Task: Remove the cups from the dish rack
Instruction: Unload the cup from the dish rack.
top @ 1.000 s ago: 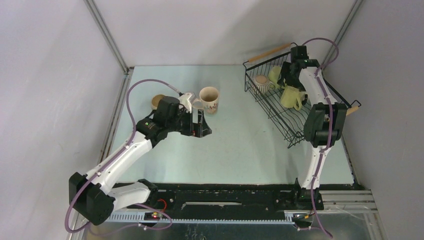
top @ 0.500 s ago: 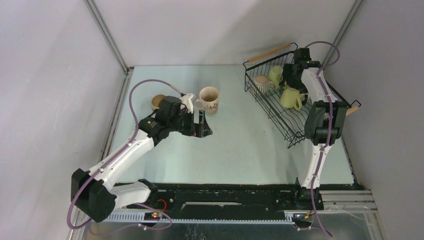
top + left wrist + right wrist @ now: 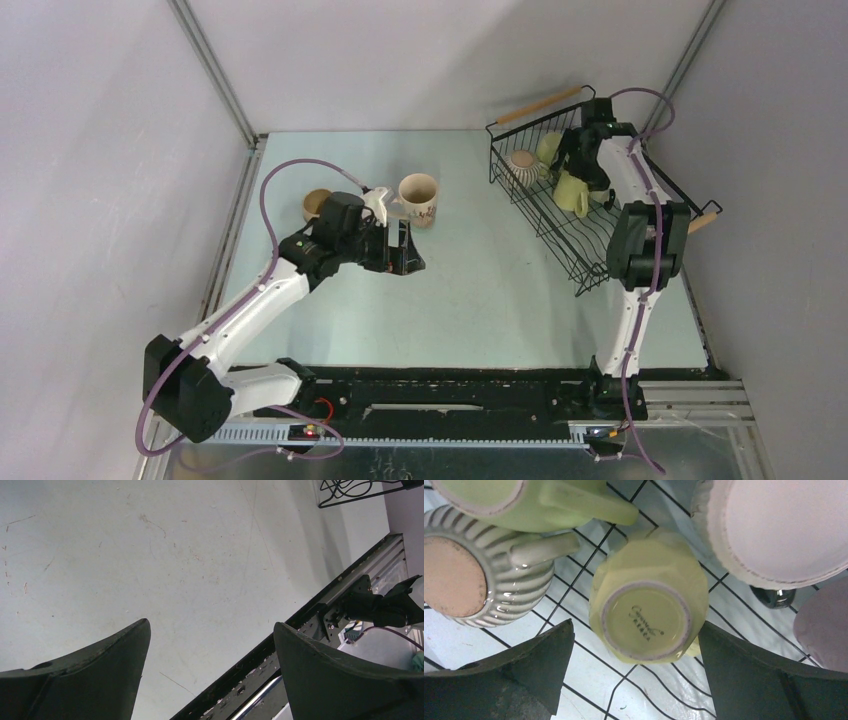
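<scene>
The black wire dish rack (image 3: 590, 245) stands at the back right. It holds a ribbed beige cup (image 3: 522, 163) and two pale yellow-green cups (image 3: 571, 192). My right gripper (image 3: 585, 165) is open inside the rack. In the right wrist view its jaws (image 3: 635, 625) straddle an upside-down yellow-green cup (image 3: 649, 612) with the right one touching it. The ribbed cup (image 3: 479, 577), a second green cup (image 3: 524, 495) and a mauve-pink cup (image 3: 784, 525) lie around it. A cream floral cup (image 3: 418, 200) and a tan cup (image 3: 316, 203) stand on the table. My left gripper (image 3: 405, 258) is open and empty just in front of the floral cup.
The rack's wooden handles (image 3: 540, 104) stick out at its far and right ends. The rack wires (image 3: 621, 688) cross under the cups. The left wrist view shows bare table (image 3: 150, 555) and the black front rail (image 3: 280, 645). Grey walls close in on both sides.
My right gripper has moved slightly lower over the nearer yellow-green cup, which has shifted slightly left. The left arm has barely moved.
</scene>
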`<state>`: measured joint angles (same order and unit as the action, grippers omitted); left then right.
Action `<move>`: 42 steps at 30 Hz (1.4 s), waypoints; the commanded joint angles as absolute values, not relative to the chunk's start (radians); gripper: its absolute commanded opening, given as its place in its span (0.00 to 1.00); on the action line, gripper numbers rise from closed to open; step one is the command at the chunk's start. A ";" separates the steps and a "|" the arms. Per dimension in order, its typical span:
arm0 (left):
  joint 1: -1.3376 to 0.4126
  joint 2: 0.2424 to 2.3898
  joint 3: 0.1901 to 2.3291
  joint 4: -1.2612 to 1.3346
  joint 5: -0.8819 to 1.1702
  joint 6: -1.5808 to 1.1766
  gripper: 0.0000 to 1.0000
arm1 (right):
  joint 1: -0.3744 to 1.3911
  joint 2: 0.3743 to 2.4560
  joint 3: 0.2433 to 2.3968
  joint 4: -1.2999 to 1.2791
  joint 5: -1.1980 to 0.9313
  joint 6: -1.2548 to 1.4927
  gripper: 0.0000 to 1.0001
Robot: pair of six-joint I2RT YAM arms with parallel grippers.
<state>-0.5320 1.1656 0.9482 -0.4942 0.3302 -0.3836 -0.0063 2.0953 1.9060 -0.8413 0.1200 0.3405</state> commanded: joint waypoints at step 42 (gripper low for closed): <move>-0.543 1.223 0.920 -0.468 0.355 -0.363 1.00 | 0.014 2.196 1.982 -0.734 0.239 0.206 0.74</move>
<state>-0.5335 1.2144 0.9482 -0.4889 0.3447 -0.3832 0.0135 2.1975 1.9293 -0.7723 0.2123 0.2264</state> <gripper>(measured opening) 0.996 0.856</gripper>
